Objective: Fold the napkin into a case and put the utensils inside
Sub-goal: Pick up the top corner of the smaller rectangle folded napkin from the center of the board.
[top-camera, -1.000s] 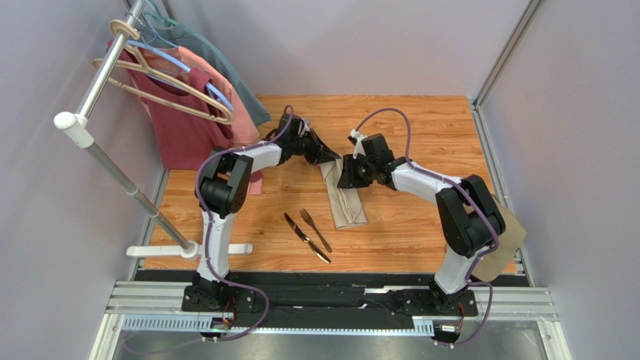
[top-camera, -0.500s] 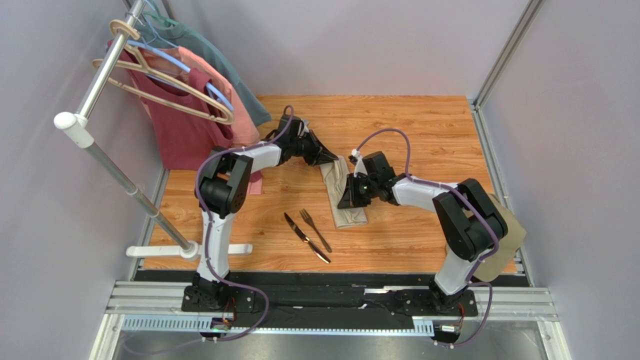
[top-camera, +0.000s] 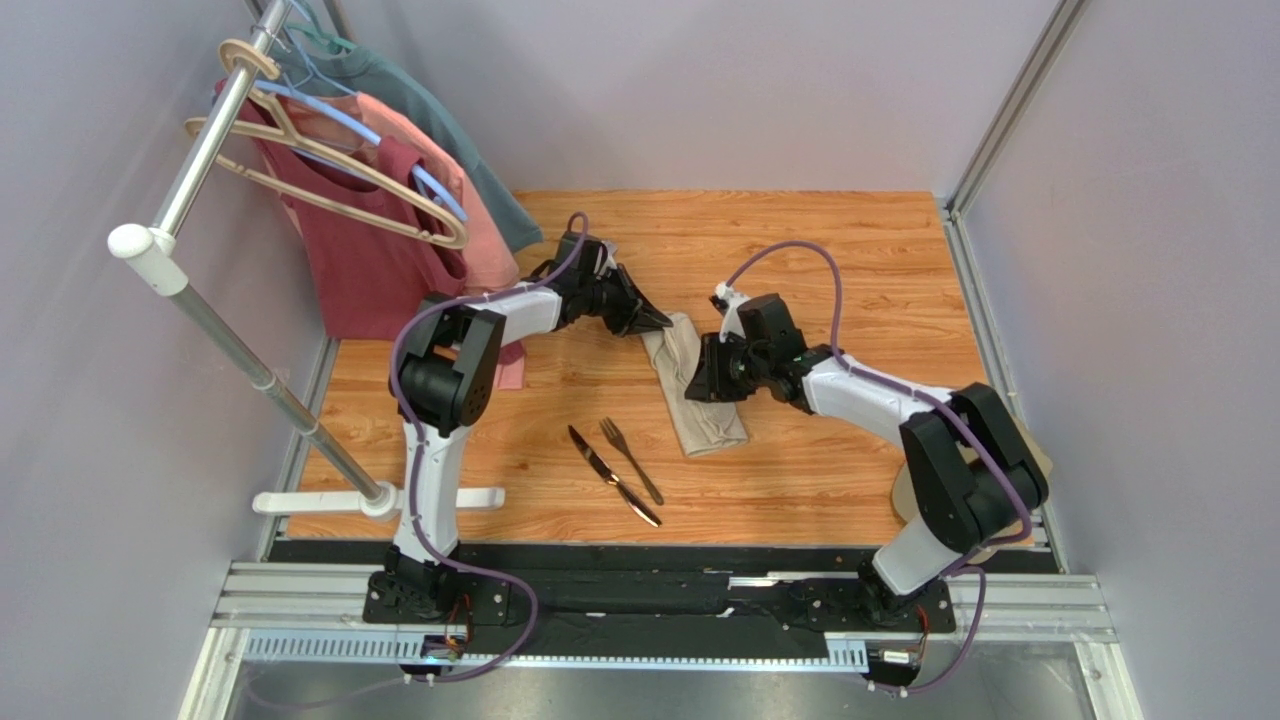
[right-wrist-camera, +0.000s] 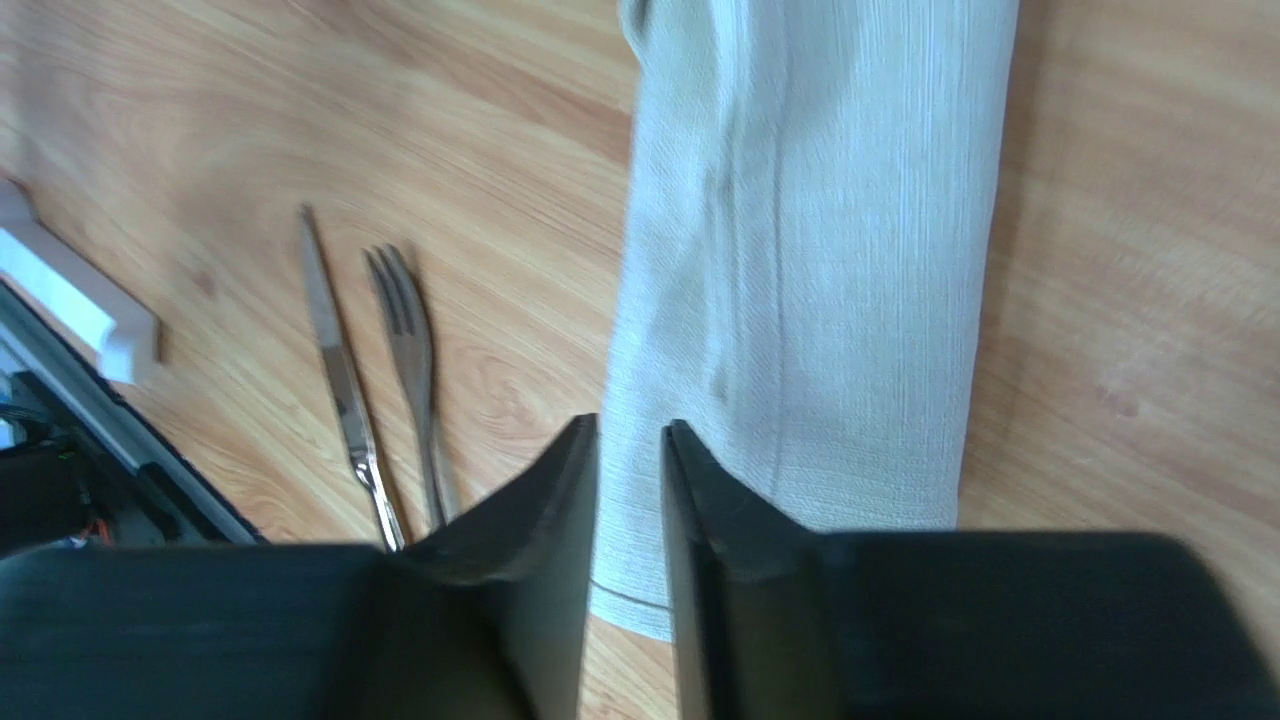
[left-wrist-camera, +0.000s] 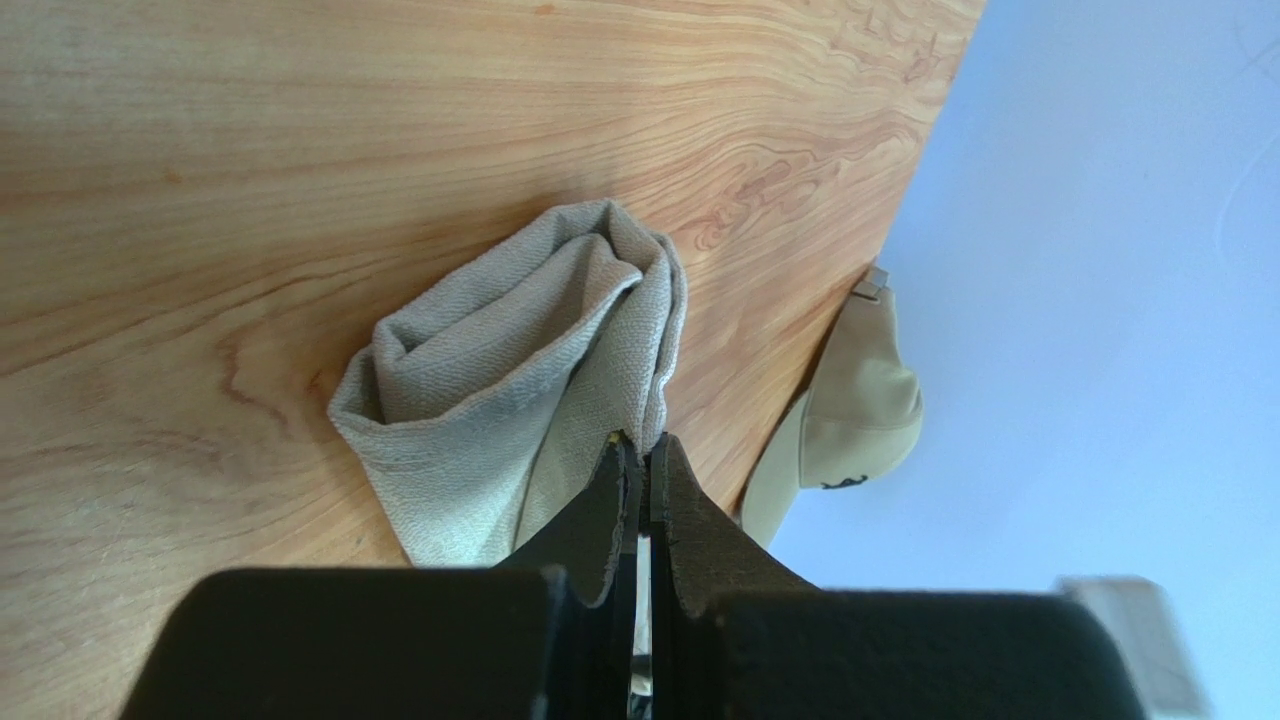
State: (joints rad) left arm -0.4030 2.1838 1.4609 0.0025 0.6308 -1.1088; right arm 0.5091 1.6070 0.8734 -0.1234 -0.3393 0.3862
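Soft, light and limp, the napkin (top-camera: 696, 393), a narrow strip mid-desk (top-camera: 842, 255) with the fork (top-camera: 631, 458) and knife (top-camera: 612, 474) at its 8 o'clock, probably wants pinching by a free edge; the left tool (left-wrist-camera: 643, 447) is pressed together at its bunched 12 o'clock end, and the right tool (right-wrist-camera: 628, 450) hovers slightly apart and empty.

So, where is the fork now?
In the top view the fork lies on the table near its middle, just right of the knife and left of the folded napkin.
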